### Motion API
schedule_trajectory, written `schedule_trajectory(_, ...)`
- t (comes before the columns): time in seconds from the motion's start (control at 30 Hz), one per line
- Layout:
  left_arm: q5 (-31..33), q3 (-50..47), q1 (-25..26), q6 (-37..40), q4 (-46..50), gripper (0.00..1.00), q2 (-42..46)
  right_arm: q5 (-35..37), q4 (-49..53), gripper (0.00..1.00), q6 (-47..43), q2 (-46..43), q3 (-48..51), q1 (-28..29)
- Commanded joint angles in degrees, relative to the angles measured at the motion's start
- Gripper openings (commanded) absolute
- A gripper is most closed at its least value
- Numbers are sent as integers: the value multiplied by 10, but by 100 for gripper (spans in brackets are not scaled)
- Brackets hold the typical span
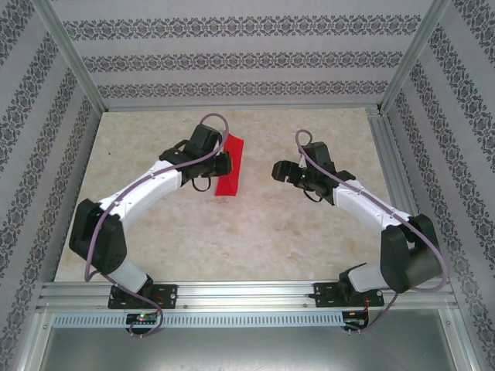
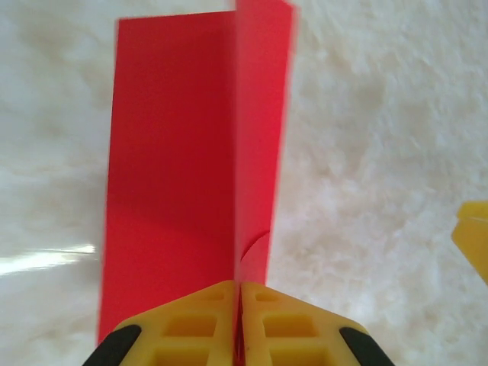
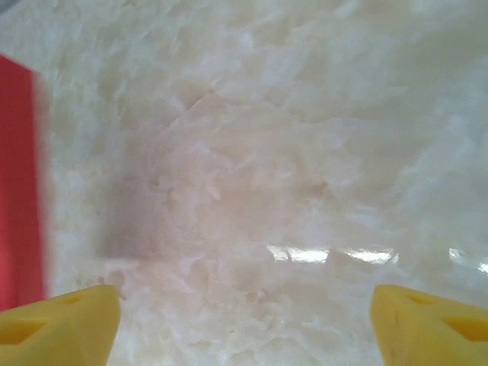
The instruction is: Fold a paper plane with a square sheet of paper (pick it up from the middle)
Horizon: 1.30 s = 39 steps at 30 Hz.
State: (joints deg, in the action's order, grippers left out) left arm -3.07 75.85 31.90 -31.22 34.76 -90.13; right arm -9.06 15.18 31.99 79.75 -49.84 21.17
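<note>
Left gripper (image 2: 238, 299) clamped on paper (image 2: 171, 152) at its raised fold, right gripper (image 3: 244, 319) stood wide, paper lay apart to its left.

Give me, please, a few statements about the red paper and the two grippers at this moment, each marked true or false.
1. The left gripper is closed on the red paper. True.
2. The right gripper is pinching the paper as well. False: its jaws stand wide open above the bare table, apart from the paper.
3. The paper lies fully flat as an open square. False: it is folded along a crease, with one flap standing up from the other.
4. The table has a pale, marbled surface. True.
</note>
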Motion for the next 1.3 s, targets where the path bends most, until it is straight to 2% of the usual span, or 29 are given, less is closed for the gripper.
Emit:
schedule_trajectory(0.0, 148, 34, 15, 46, 154, 10, 10, 43, -25, 97, -5, -31, 17, -8)
schedule_trajectory(0.17, 281, 91, 45, 59, 226, 10, -34, 68, -28, 98, -10, -60, 35, -10)
schedule_trajectory(0.4, 455, 184, 97, 22, 329, 11, -190, 100, -19, 98, 0, -87, 53, -18)
schedule_trajectory(0.5, 500, 225, 116, 10, 358, 11, -253, 98, -20, 98, 6, -89, 56, -23)
schedule_trajectory(0.63, 506, 257, 136, 7, 355, 11, -315, 97, -18, 98, 19, -85, 58, -31)
schedule_trajectory(0.97, 427, 294, 182, 13, 307, 14, -417, 105, -1, 98, 35, -89, 63, -46)
schedule_trajectory(1.27, 349, 279, 188, 21, 267, 30, -416, 97, -2, 98, 51, -78, 63, -55)
